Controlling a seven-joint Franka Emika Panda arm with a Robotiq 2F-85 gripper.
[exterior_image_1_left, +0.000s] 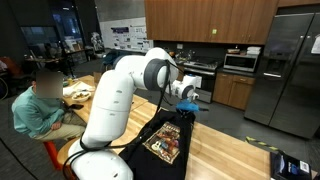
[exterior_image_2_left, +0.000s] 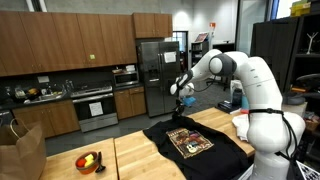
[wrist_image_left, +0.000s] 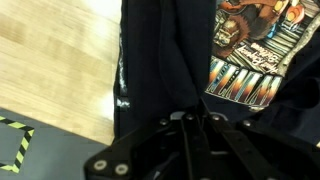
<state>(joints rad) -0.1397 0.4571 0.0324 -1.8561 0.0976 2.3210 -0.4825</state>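
Gripper (wrist_image_left: 190, 122) fingers are almost closed, up above the table (wrist_image_left: 50, 60). They hang right over the black shirt (wrist_image_left: 160, 60). They pinch some of its cloth. That shirt, with its bright picture (wrist_image_left: 255, 45), lies spread on the table.

In an exterior view the camera sits close behind the robot arm (exterior_image_1_left: 110, 95), facing the kitchen cabinets (exterior_image_1_left: 200, 20). In an exterior view it looks from farther off across the tabletop (exterior_image_2_left: 130, 155). Both exterior views share the shirt (exterior_image_2_left: 195, 140). The wrist view looks steeply down, close above it.
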